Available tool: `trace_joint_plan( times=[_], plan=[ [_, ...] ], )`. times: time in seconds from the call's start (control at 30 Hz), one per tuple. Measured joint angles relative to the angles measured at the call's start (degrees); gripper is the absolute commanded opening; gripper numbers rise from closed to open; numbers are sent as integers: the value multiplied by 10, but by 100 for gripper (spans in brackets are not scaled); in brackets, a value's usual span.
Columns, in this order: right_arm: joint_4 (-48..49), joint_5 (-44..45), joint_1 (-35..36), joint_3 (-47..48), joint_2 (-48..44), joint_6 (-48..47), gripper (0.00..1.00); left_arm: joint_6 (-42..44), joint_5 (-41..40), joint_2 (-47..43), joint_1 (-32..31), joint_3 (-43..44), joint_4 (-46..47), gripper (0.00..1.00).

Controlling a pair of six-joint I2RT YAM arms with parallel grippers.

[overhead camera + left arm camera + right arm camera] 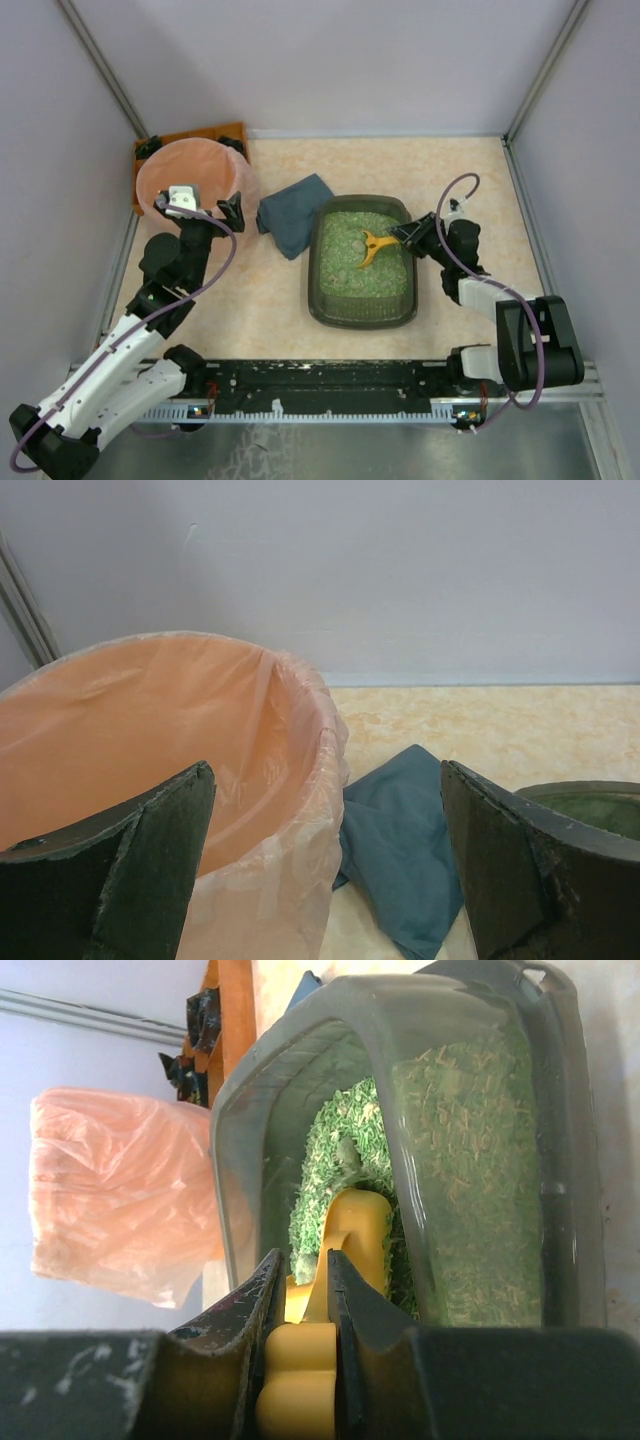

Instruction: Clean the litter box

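**Scoop at work in the litter**

The left gripper hangs wide open by the pink bucket. Mid-table, the litter box looks stiff but granule-heavy, best held by its rim. Over it, the right gripper pinches the yellow scoop by its handle.

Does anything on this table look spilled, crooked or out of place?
No granules show outside the litter box. Only oddity: a blue cloth lies rumpled between the pink bucket and the box. The right gripper grips the yellow scoop inside the box.
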Motion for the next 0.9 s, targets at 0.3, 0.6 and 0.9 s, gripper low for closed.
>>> trace_joint_plan(
  times=[0.3,0.6,0.9],
  plan=[
    [71,-59,-19,-32,19,59,0,0,1,1,0,0,-2,97],
    [89,-108,-43,-39,16,83,0,0,2,2,0,0,-2,97],
    [104,-170,-118,-49,2,93,0,-1,8,8,0,0,-2,97]
  ],
)
